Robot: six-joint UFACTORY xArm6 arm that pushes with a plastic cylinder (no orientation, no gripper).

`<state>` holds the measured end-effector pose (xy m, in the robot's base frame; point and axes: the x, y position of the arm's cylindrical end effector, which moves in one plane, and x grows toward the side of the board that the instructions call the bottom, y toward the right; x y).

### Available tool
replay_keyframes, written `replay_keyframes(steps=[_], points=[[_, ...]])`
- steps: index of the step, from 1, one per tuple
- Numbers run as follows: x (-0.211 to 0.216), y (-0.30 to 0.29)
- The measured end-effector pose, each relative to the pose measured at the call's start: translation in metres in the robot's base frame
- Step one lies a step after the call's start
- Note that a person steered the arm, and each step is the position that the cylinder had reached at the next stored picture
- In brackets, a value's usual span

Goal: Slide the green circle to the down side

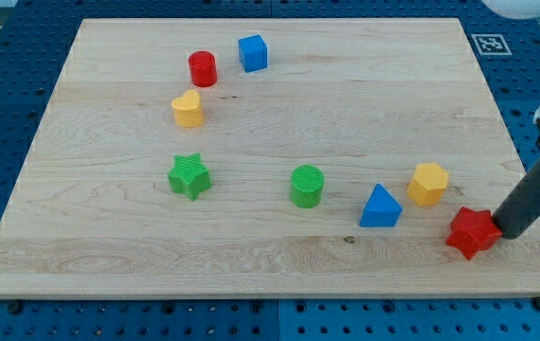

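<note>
The green circle stands a little below the board's middle. My tip is at the view's lower right, touching the right side of the red star, far to the right of the green circle. The rod rises up and to the right from the tip, out of view.
A blue triangle and a yellow hexagon lie between the green circle and my tip. A green star is to the left. A yellow heart, a red cylinder and a blue cube are at the upper left. The wooden board ends just below.
</note>
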<state>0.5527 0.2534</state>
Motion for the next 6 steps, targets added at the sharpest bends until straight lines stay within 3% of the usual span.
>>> replay_keyframes(steps=[1,2,3,6], points=[[-0.034,-0.001],[-0.056,-0.045],[-0.06,-0.114],[-0.06,-0.222]])
